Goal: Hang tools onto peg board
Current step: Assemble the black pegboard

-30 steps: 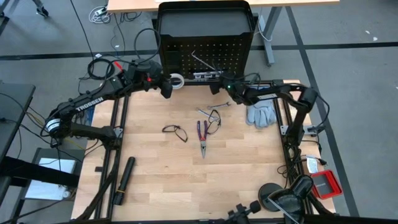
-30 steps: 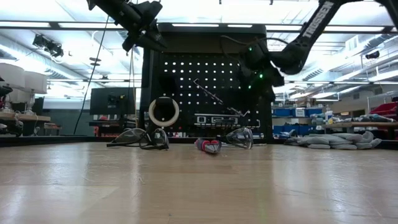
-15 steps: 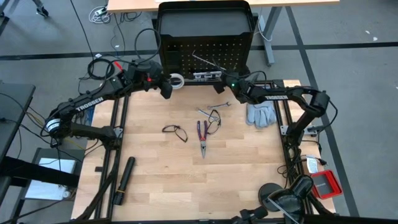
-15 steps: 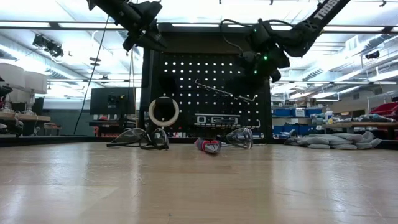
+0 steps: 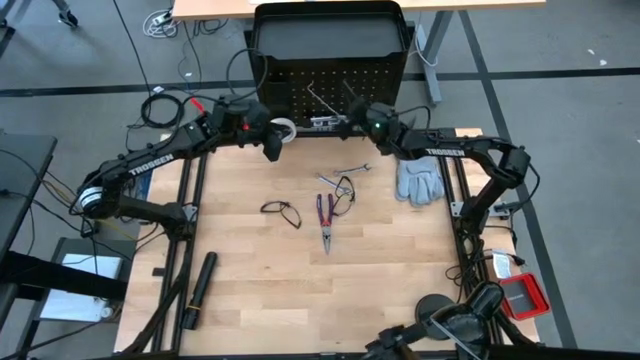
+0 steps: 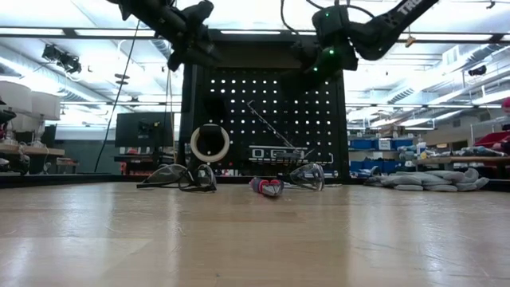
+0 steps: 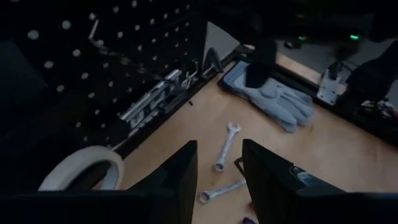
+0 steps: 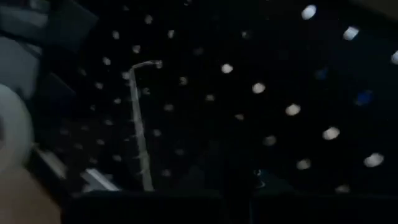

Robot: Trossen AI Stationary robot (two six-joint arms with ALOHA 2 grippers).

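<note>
The black peg board (image 5: 330, 60) stands at the table's far edge. A white tape ring (image 6: 209, 143) hangs on its front, with a black strip with white squares (image 6: 275, 153) beside it. A long silver L-shaped key (image 8: 138, 124) hangs from the board. Two black-framed glasses (image 5: 282, 211) (image 5: 345, 190), red-and-blue pliers (image 5: 325, 215) and small silver wrenches (image 7: 225, 146) lie on the table. My left gripper (image 7: 219, 174) is open and empty, raised just near the tape ring. My right gripper (image 5: 358, 112) is high up against the board's front.
Grey gloves (image 5: 420, 182) lie at the table's right edge. A long black cylinder (image 5: 200, 285) lies near the front left. The middle and near part of the wooden table (image 5: 300, 290) holds nothing else.
My right gripper has risen and gone toward the far edge and a little to the left, up along the peg board's front. My left arm has shifted slightly toward the right. The tools on the table have stayed where they were.
</note>
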